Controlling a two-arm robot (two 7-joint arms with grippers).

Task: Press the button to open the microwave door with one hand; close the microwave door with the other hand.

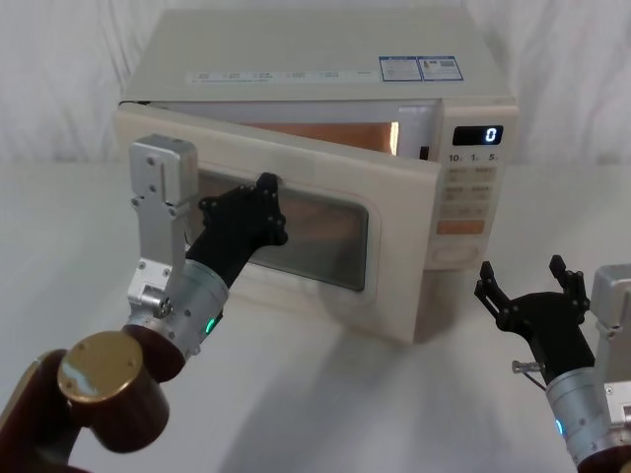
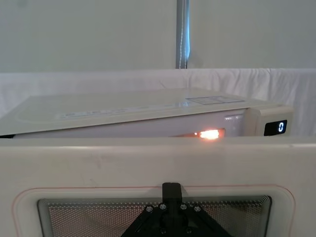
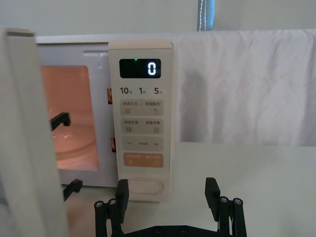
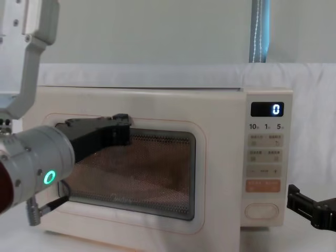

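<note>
White drapes behind, pale worktop (image 1: 325,394) below. Left end effector (image 1: 264,205) presses against the window of the microwave door (image 1: 394,212), placed to swing the half-open panel shut; whether its fingers are spread cannot be told. Right end effector (image 1: 527,286) hangs back with fingers wide, just short of the button (image 3: 144,187). Cavity lamp glows inside the microwave (image 1: 325,59), so the release step looks finished.

The microwave (image 1: 325,74) has a smooth, satin cream plastic shell, its microwave door (image 1: 394,212) a glossy dark window backed by fine metal mesh, against white creased cloth (image 3: 247,84) behind.
</note>
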